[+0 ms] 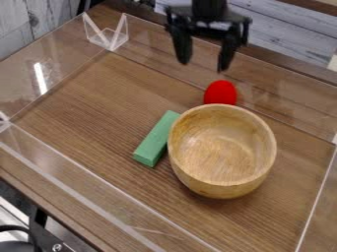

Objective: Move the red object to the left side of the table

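Red object [220,93] sits on the table [93,108], touching the far rim of the wooden bowl [223,149]. I see the gripper [206,53] hanging above and behind it, pointing down, its 2 fingers spread wide and holding nothing. I note a green block [157,138] lying just left of the bowl.

Pincer [206,54] pointing straight down, jaws spread wide, empty.
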